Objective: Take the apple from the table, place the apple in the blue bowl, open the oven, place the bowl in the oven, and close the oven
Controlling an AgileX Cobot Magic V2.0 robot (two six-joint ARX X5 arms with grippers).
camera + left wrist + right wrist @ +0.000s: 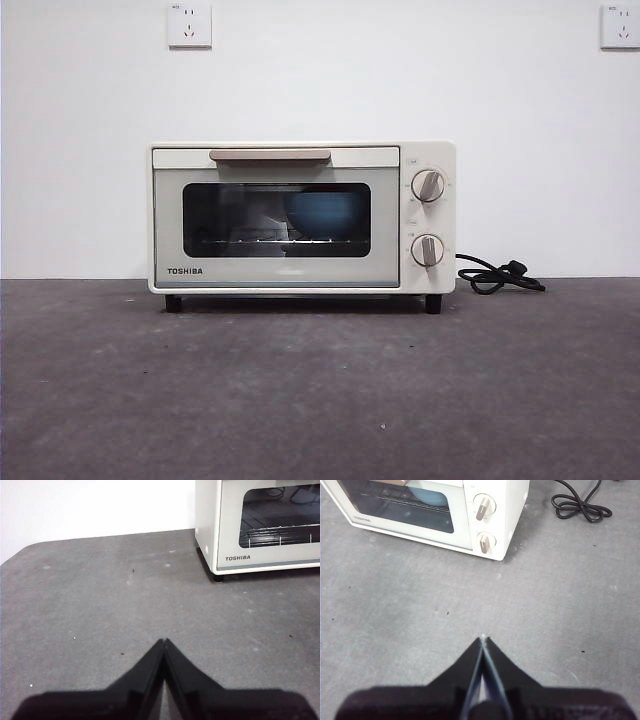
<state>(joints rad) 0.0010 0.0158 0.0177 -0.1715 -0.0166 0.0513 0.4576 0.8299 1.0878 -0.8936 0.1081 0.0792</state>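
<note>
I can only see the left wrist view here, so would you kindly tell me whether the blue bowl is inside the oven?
Observer: Yes. In the front view the blue bowl sits on the rack behind the shut door of the oven, toward the knob side.
Operator: Thank you. Where is the right pincer?
Observer: The right pincer hangs shut over bare table, apart from the oven's knob end.
Operator: And the cord?
Observer: The black cord lies coiled on the table beside the knob side.
</note>
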